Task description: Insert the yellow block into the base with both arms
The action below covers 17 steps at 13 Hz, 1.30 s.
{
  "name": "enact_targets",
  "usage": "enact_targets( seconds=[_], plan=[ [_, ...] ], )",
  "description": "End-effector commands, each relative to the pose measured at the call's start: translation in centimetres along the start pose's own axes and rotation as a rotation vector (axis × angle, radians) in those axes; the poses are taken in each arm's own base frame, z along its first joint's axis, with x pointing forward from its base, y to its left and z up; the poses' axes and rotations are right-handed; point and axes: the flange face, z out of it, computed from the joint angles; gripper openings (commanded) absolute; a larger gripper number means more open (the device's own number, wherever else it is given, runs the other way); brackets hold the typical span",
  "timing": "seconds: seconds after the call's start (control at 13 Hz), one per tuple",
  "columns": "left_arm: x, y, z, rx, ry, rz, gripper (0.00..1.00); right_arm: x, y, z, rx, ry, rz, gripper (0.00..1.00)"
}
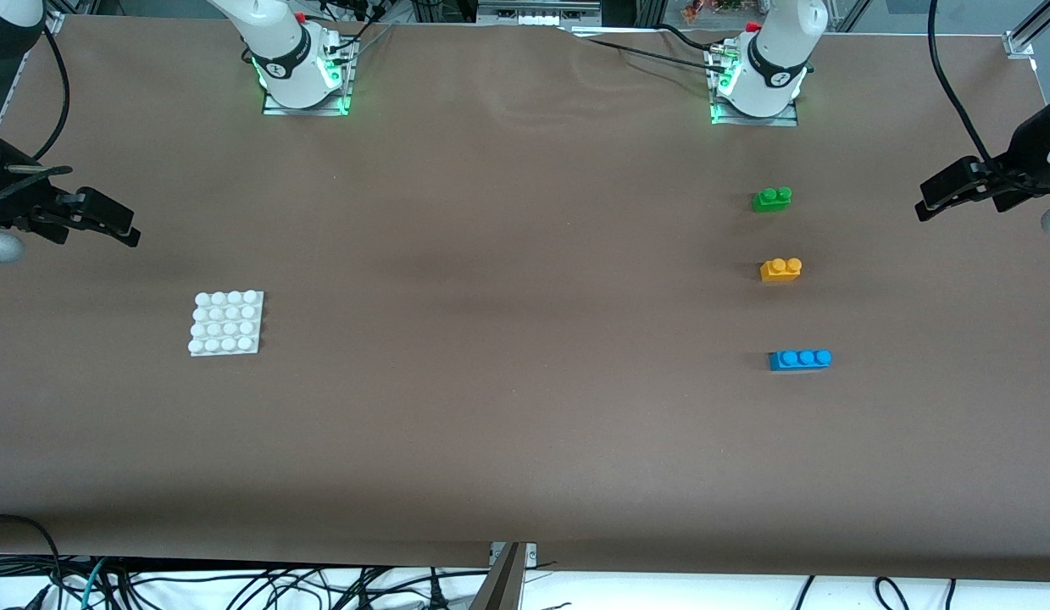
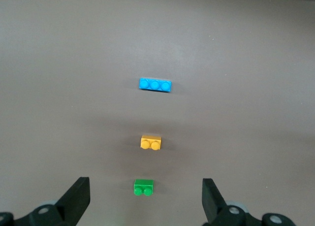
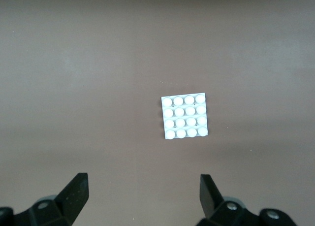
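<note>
While both arms hung back at the table's ends, nothing had yet been touched — the job stood at its very start. At the right arm's end, the right gripper (image 1: 109,222) hovered over bare brown table (image 1: 508,424), its fingers (image 3: 76,194) spread wide and empty. The white base (image 1: 226,322) lay flat, studs up, nearer the front camera than that gripper. Toward the left arm's end, three bricks sat in a spaced row: the green brick (image 1: 772,199) farthest from the front camera, the yellow block (image 1: 780,269) between, the blue three-stud brick (image 1: 800,359) nearest. None touched another. The left gripper (image 1: 936,203) waited over bare table, also wide open — holding nothing. To my eye the next move called for the left gripper to descend over the yellow block and straddle it without nudging its neighbours, while the right steadied the base.
</note>
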Motion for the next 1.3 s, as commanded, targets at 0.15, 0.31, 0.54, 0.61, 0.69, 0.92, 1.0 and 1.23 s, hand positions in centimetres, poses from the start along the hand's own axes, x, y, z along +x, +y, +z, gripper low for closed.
enact_targets(
  seconds=[0.15,0.31,0.54,0.61,0.69,0.92,1.0,1.23],
  plan=[
    [-0.46,0.45,0.13,0.024,-0.010,-0.002,1.00,0.09,0.41,-0.48,-0.010,0.006,0.003,1.00],
    [-0.35,0.29,0.27,0.026,-0.011,-0.004,1.00,0.05,0.41,-0.57,-0.010,0.008,0.003,1.00],
    [-0.30,0.29,0.36,0.026,-0.012,-0.004,1.00,0.03,0.32,-0.55,-0.010,0.006,0.001,1.00],
    [-0.30,0.29,0.36,0.026,-0.012,-0.004,1.00,0.07,0.41,-0.46,-0.010,0.005,0.003,1.00],
    [-0.31,0.37,0.50,0.026,-0.015,-0.002,1.00,0.04,0.41,-0.55,-0.010,0.006,0.003,1.00],
    [-0.42,0.45,0.83,0.029,-0.024,-0.001,1.00,0.07,0.41,-0.46,-0.010,0.005,0.003,1.00],
    [-0.43,0.45,0.83,0.029,-0.024,-0.001,1.00,0.05,0.41,-0.57,-0.010,0.008,0.003,1.00],
    [-0.43,0.45,0.83,0.029,-0.024,-0.001,1.00,0.08,0.41,-0.46,-0.010,0.005,0.003,1.00]
  ],
)
